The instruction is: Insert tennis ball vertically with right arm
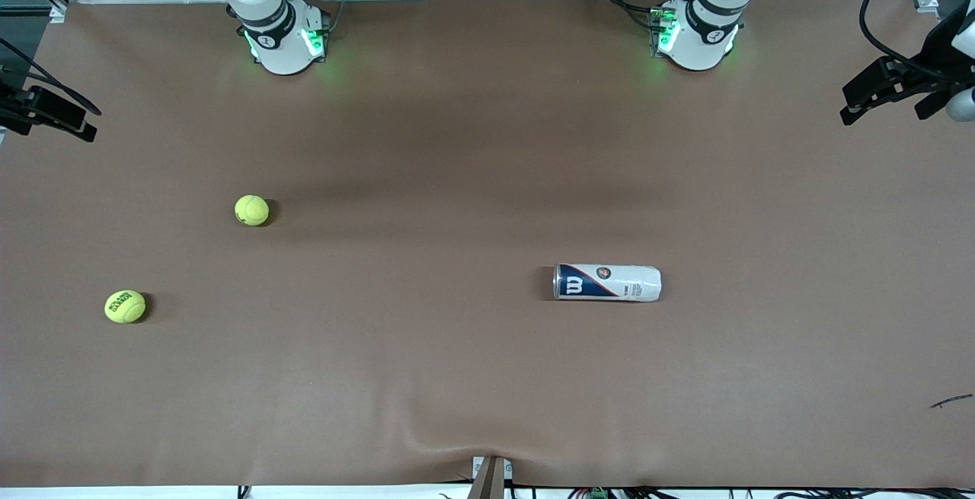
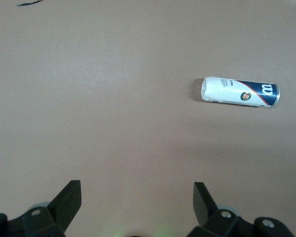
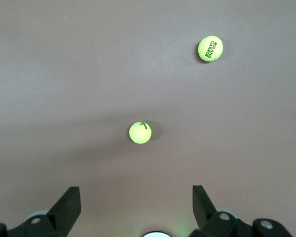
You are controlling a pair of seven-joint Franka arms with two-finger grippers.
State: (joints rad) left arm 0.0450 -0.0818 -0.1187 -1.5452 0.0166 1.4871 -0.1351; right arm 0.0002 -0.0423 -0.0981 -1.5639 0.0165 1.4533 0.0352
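Two yellow tennis balls lie on the brown table toward the right arm's end. One ball [image 1: 251,210] is farther from the front camera; the other ball [image 1: 125,306] is nearer to it. Both show in the right wrist view, the first ball [image 3: 140,133] and the second ball [image 3: 210,48]. A white and blue ball can [image 1: 607,283] lies on its side toward the left arm's end, also in the left wrist view [image 2: 240,92]. My right gripper [image 3: 136,193] is open and empty, high over the table. My left gripper [image 2: 137,190] is open and empty, high up. Both grippers show in the front view.
My black grippers reach in at both ends of the table, one at the right arm's end [image 1: 46,114] and one at the left arm's end [image 1: 899,87]. A small dark mark [image 1: 952,401] lies near the front edge. The cover wrinkles at the front edge [image 1: 449,438].
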